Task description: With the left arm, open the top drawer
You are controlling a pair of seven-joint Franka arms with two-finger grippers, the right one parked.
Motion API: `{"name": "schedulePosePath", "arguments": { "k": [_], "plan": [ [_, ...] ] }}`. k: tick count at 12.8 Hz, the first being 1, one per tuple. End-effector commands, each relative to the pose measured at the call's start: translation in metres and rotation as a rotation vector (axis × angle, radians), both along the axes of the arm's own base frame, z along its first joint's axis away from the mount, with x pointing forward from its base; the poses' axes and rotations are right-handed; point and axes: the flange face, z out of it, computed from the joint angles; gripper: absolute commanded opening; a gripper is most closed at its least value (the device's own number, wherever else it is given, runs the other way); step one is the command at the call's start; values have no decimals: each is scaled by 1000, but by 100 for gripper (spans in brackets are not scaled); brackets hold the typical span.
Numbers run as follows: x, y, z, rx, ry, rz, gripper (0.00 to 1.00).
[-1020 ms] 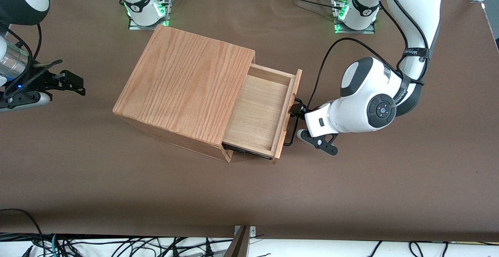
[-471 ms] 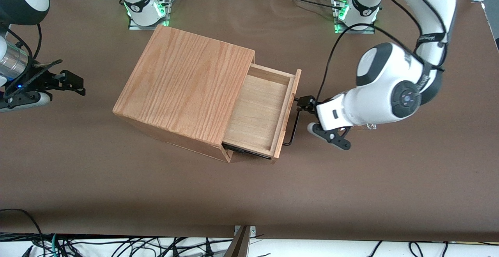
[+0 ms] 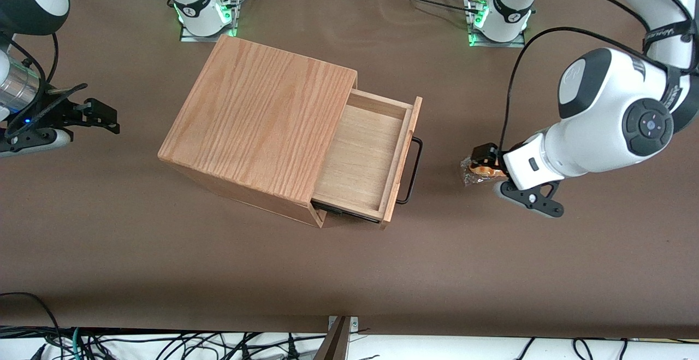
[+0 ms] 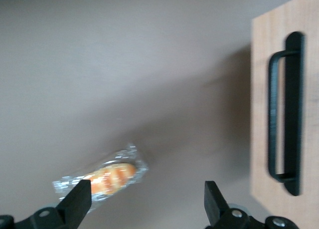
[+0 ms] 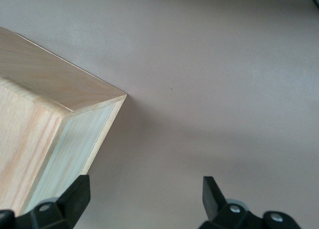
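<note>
One drawer: top drawer (image 3: 366,158) out, so we judge the task done.
Claw (image 3: 483,164): spread, empty, well apart from handle (image 3: 413,170).

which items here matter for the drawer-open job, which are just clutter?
Job:
top drawer, pulled out of the cabinet
bar handle
left gripper, jaws open, nothing held, clear of the handle, toward the working arm's end

Lying about:
wrapped snack on the table, under the gripper
</note>
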Motion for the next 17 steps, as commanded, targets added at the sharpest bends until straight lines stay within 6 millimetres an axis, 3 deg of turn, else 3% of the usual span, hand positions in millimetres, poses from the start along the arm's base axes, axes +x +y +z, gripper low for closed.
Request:
{"name": "schedulePosePath", "arguments": {
  "k": [1, 3, 4, 6, 7, 8, 11, 15, 17],
  "plan": [
    [-15, 29, 34, 88, -5, 8, 100],
    [-31, 44, 62, 110, -14, 31, 100],
    [-38, 56, 66, 124, -11, 52, 100],
    [-51, 60, 65, 117, -72, 67, 100],
    [-59, 75, 66, 114, -116, 97, 100],
    [-73, 77, 74, 93, -161, 118, 100],
    [-91, 103, 83, 98, -135, 268, 100],
    [-113, 92, 88, 139, -33, 258, 100],
    [-114, 91, 86, 148, 3, 254, 100]
  ]
}}
